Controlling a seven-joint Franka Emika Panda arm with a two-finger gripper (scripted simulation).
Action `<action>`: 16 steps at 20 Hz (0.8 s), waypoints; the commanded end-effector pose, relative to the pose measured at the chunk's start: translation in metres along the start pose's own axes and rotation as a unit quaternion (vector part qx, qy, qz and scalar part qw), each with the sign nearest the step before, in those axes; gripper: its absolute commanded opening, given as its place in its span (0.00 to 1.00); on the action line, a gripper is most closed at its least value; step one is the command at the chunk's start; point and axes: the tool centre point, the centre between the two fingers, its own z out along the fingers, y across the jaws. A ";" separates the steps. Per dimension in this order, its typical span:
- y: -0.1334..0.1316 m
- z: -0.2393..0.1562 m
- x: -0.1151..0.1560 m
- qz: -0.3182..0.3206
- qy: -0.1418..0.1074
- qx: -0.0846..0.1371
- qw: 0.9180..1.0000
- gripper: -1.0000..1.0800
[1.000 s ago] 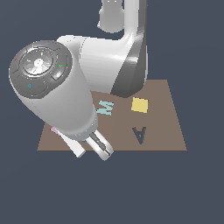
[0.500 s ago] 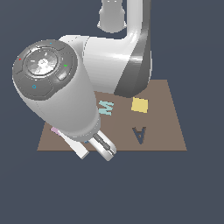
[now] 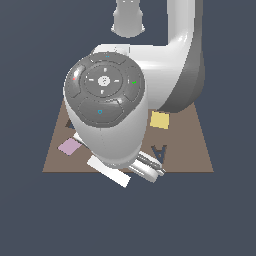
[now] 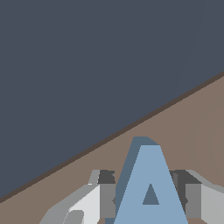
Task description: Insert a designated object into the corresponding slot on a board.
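In the wrist view my gripper (image 4: 147, 196) is shut on the light blue letter A block (image 4: 151, 192), with one finger (image 4: 106, 197) on each side of it. It holds the block just above the brown board (image 4: 192, 127), near the board's edge. In the exterior view the gripper (image 3: 150, 169) hangs over the board's (image 3: 195, 145) near edge, right beside the dark A-shaped slot (image 3: 160, 152). The arm hides the block there. The pale teal M is hidden behind the arm.
A pink square tile (image 3: 69, 146) lies on the board at the exterior view's left. A yellow square tile (image 3: 160, 120) lies behind the A slot. My bulky arm (image 3: 107, 110) covers the board's middle. Dark floor surrounds the board.
The gripper with the blue A has moved toward the exterior view's right along the board's near edge, ending next to the A slot. The arm now hides the teal M.
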 end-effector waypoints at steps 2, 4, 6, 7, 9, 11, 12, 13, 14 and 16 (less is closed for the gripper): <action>-0.025 -0.001 -0.011 -0.062 0.000 0.000 0.998 0.00; -0.038 -0.002 -0.019 -0.097 0.000 0.000 0.995 0.00; -0.050 -0.003 -0.028 -0.131 0.000 0.000 0.991 0.00; -0.056 -0.003 -0.033 -0.148 0.000 0.000 0.989 0.00; -0.066 -0.003 -0.042 -0.179 0.000 0.000 0.984 0.00; -0.075 -0.004 -0.050 -0.205 0.000 0.000 0.979 0.00; -0.078 -0.004 -0.054 -0.217 0.000 0.000 0.976 0.00; -0.081 -0.004 -0.058 -0.227 0.000 0.000 0.974 0.00; -0.084 -0.004 -0.061 -0.237 0.000 0.000 0.972 0.00; -0.088 -0.004 -0.067 -0.252 0.000 0.000 0.968 0.00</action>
